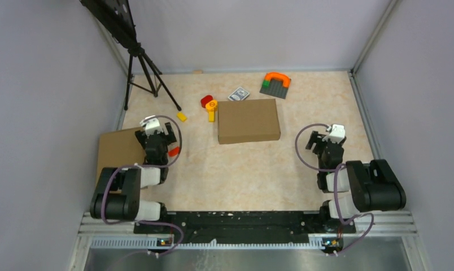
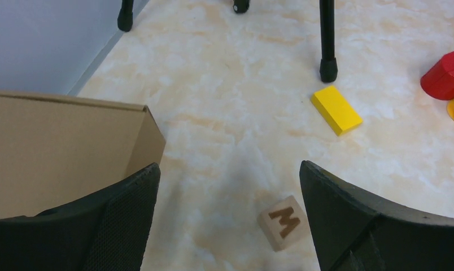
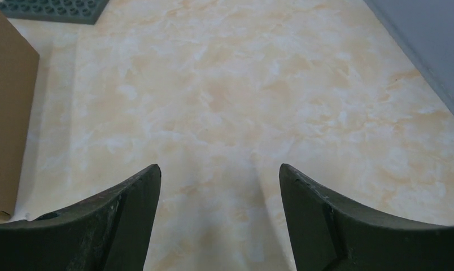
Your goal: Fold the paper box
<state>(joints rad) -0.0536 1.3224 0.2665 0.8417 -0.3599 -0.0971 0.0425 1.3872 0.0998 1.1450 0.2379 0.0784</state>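
The paper box (image 1: pixel 249 121) lies as a closed, shallow brown cardboard box in the middle of the table; its right end (image 3: pixel 4 113) shows at the left edge of the right wrist view. My left gripper (image 1: pixel 156 135) (image 2: pixel 229 169) hovers open near the left side, well away from that box, its fingers apart over bare table and a small wooden cube marked M (image 2: pixel 284 223). My right gripper (image 1: pixel 326 141) (image 3: pixel 219 169) is open on the right side with only tabletop between its fingers. Neither gripper touches the paper box.
A second brown cardboard box (image 1: pixel 116 148) (image 2: pixel 55 152) sits at the left wall beside my left gripper. Behind stand a black tripod (image 1: pixel 145 68), a yellow block (image 1: pixel 182 116) (image 2: pixel 336 110), a red piece (image 1: pixel 206 101), a card deck (image 1: pixel 239 94) and a grey baseplate with an orange arch (image 1: pixel 275 84).
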